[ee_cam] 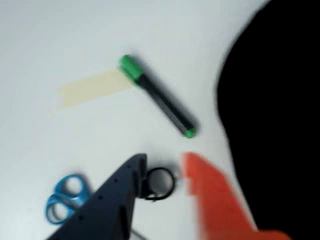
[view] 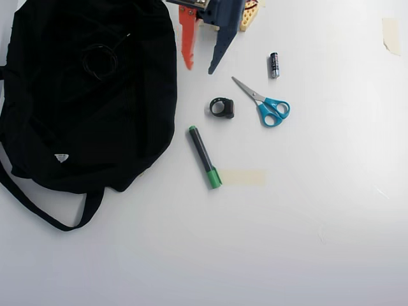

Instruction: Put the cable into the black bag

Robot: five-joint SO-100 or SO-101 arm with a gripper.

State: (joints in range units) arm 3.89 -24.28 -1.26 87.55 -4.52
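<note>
Cable (view: 99, 60) lies on black bag (view: 89, 121); gripper (view: 200, 64) spread, empty.

Plain white table top (view: 319, 210), smooth and bare in the lower quarter of the overhead view. Lying on it: large black soft fabric bag (view: 127, 127) with thin strap at left; green-capped black marker pen (view: 204, 157) touching a beige tape strip (view: 243, 178); small black ring-shaped object (view: 222, 108); blue-handled scissors (view: 263, 105); small dark cylindrical battery (view: 274, 65); another beige tape scrap (view: 391, 34) top right.
</note>
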